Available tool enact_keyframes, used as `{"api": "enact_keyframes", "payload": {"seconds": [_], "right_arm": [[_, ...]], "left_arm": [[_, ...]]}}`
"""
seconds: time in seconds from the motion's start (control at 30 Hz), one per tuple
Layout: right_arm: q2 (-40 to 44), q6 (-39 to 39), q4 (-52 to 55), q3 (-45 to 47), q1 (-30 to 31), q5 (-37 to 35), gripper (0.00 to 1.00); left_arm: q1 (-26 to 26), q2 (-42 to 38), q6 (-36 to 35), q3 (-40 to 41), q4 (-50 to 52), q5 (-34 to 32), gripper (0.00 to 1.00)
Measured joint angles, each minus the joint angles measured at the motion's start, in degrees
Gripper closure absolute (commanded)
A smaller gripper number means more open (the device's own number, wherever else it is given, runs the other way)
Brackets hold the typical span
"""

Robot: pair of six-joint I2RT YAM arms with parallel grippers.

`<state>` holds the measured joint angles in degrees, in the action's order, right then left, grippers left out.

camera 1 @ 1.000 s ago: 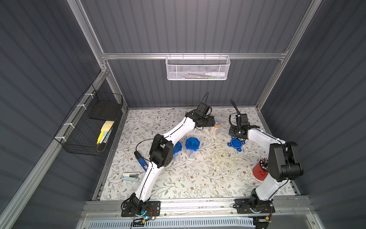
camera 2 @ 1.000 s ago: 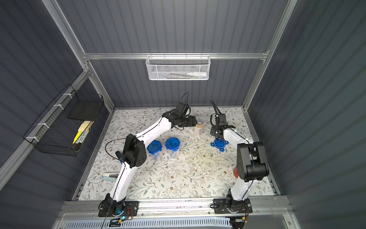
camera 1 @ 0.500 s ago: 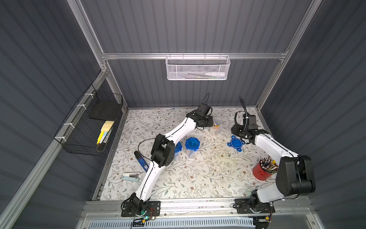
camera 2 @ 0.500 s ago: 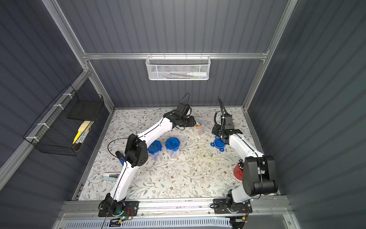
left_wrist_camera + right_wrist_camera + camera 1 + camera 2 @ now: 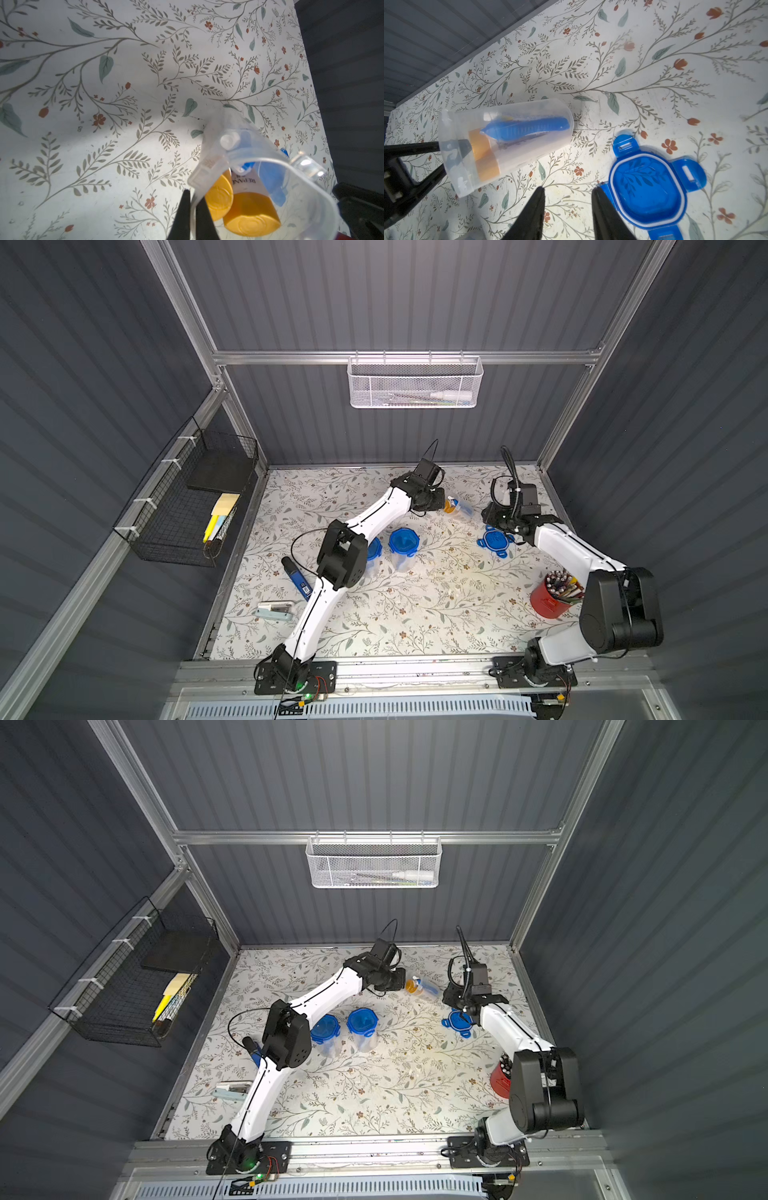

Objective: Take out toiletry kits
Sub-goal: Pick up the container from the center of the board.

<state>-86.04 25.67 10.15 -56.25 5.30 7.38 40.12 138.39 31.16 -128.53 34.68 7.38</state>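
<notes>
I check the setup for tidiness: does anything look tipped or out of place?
Yes: one clear jar is held tilted, lidless, the left fingers pinching its rim; its blue lid lies apart.

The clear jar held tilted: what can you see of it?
The clear jar is see-through plastic, lidless, held tilted over the floral table. Inside show two bottles with orange-tan caps and a blue toothbrush. The left pincer is shut on its rim. A blue lid lies apart, nearby.

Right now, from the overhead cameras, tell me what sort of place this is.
Probably an enclosed robot test cell: dark ribbed walls on an aluminium frame, a left arm and right arm bolted to a front rail, and a floral tabletop.
</notes>
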Motion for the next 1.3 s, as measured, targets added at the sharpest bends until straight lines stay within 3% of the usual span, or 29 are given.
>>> {"api": "enact_keyframes", "payload": {"seconds": [0.23,0.43,0.47,0.5,0.7,1.03,1.3], "right_arm": [[1.03,-1.95,-4.7,3.08,0.37,4.11,0.46],[5.7,-9.38,-10.23,7.28,6.49,4.92,0.33],[6.49,-10.95,-11.34,7.82,7.78,5.01,0.04],[7.06,-12.5,-12.35,8.26,8.81,5.38,0.01],[7.06,-20.39,-14.88,8.76,12.13,8.39,0.01],[6.29,-28.89,-15.02,8.9,15.34,6.93,0.01],[-0.96,-34.05,-13.86,6.16,16.39,4.28,0.01]], "left_arm": [[-2.43,-0.22,0.81,2.86,-1.88,8.28,1.0],[-7.61,-3.48,0.2,7.8,-0.57,17.31,1.0],[-8.72,-4.2,-0.5,8.39,0.22,18.51,1.0],[-9.55,-4.66,-1.14,8.55,1.14,19.43,1.0],[-13.46,-6.95,-6.51,8.55,7.02,23.65,1.0],[-12.57,-6.58,-10.75,6.16,11.93,33.22,1.0],[-12.79,-6.05,-14.36,4.7,14.36,37.09,1.0]]}}
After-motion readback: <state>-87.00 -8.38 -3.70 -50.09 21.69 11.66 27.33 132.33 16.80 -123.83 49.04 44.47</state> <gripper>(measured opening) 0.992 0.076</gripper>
